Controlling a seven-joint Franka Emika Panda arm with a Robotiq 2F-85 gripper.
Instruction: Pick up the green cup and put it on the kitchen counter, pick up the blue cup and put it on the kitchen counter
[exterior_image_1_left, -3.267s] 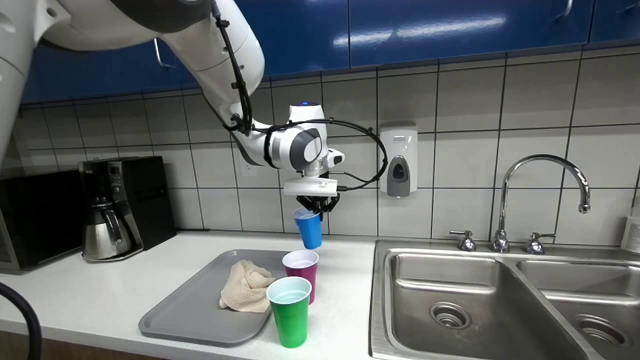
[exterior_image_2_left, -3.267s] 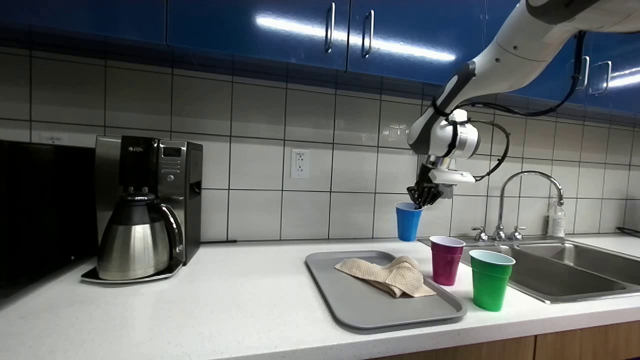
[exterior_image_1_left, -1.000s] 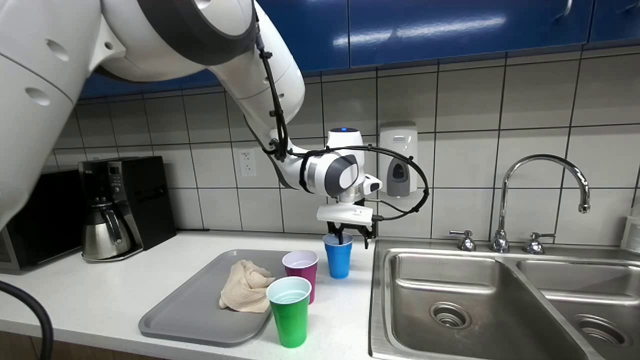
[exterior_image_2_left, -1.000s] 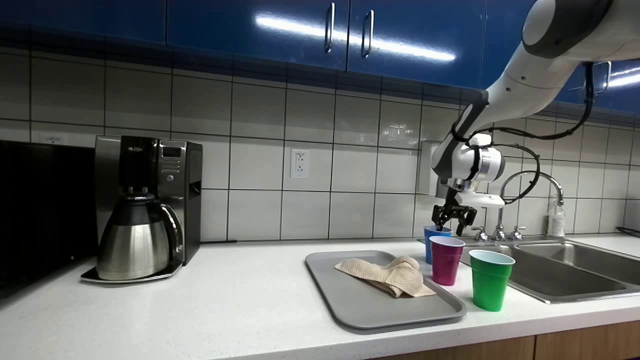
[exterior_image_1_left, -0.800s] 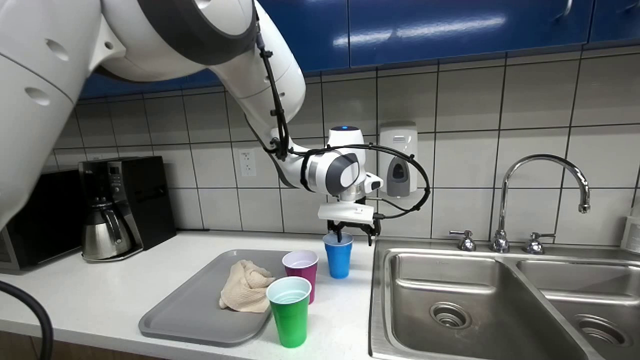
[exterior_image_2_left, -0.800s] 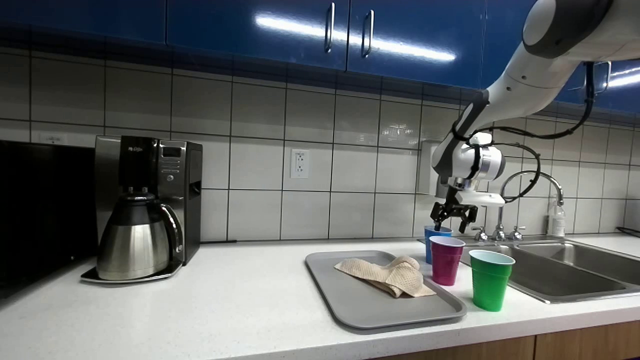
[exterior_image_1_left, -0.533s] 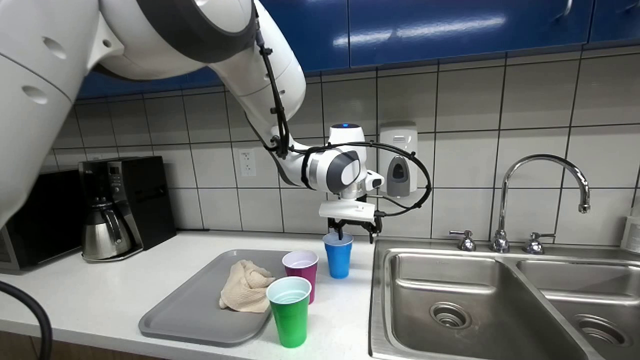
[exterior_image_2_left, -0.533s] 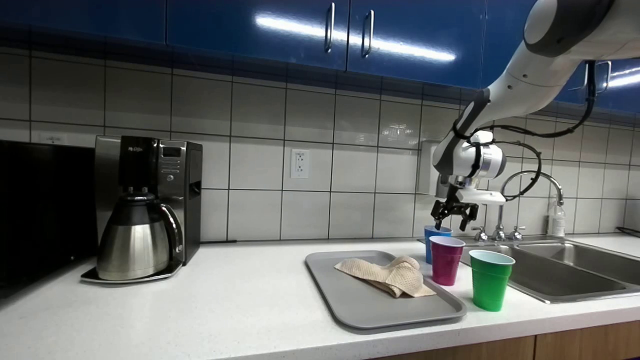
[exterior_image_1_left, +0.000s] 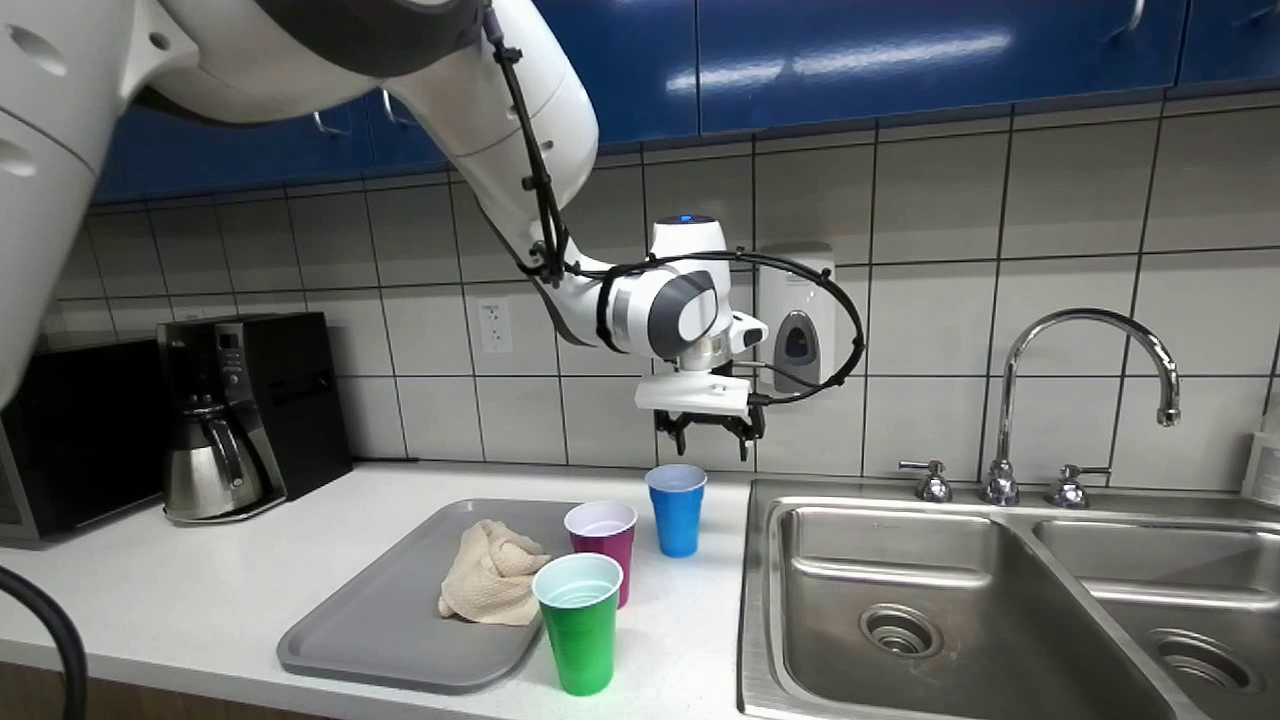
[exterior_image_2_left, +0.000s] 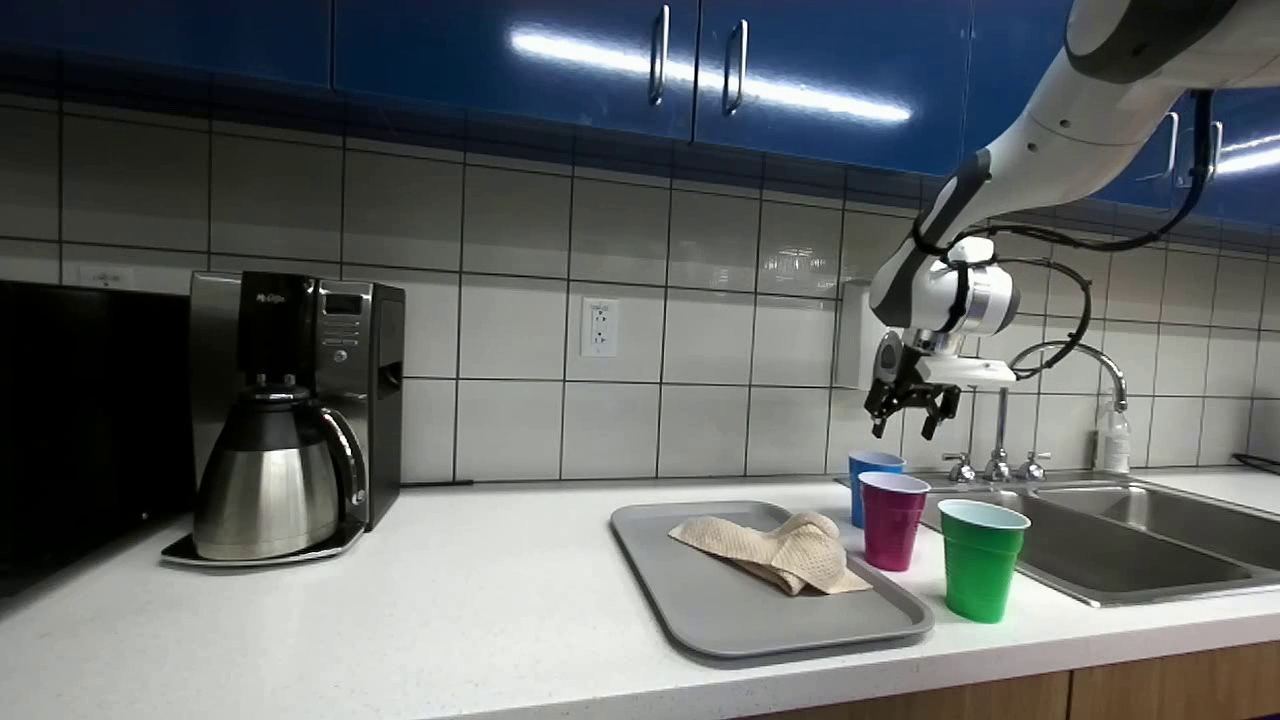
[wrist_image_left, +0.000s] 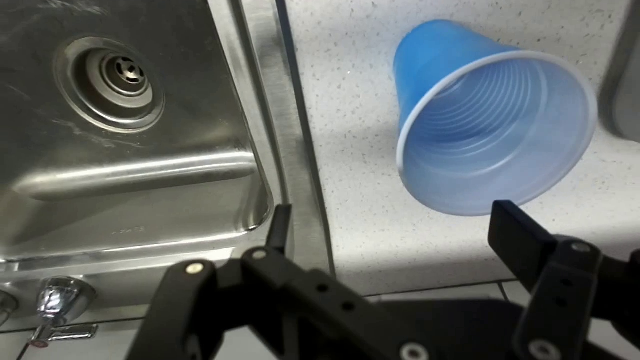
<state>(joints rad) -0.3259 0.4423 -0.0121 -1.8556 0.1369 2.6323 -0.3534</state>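
The green cup (exterior_image_1_left: 582, 640) stands upright on the white kitchen counter (exterior_image_1_left: 680, 640) near its front edge, in both exterior views. Farther back the blue cup (exterior_image_1_left: 677, 522) also stands upright on the counter, beside the sink. An exterior view shows it partly hidden behind a purple cup. Above the blue cup hangs my gripper (exterior_image_1_left: 712, 453), open, its fingers apart with nothing between them and a gap down to the rim. In the wrist view the blue cup (wrist_image_left: 490, 125) shows its inside, and the gripper (wrist_image_left: 393, 212) spreads wide below it in the picture.
The purple cup (exterior_image_1_left: 606, 540) stands between the green and blue cups, by the grey tray (exterior_image_1_left: 370, 630) holding a beige cloth (exterior_image_1_left: 495, 575). On the other side lies the steel sink (exterior_image_1_left: 757, 600) with its tall faucet (exterior_image_1_left: 1010, 400). A soap dispenser (exterior_image_1_left: 797, 350) hangs behind the gripper.
The blue cup, earlier held in the air by my gripper, came down onto the counter by the sink. The gripper let go and rose clear of it. The green cup has not moved.
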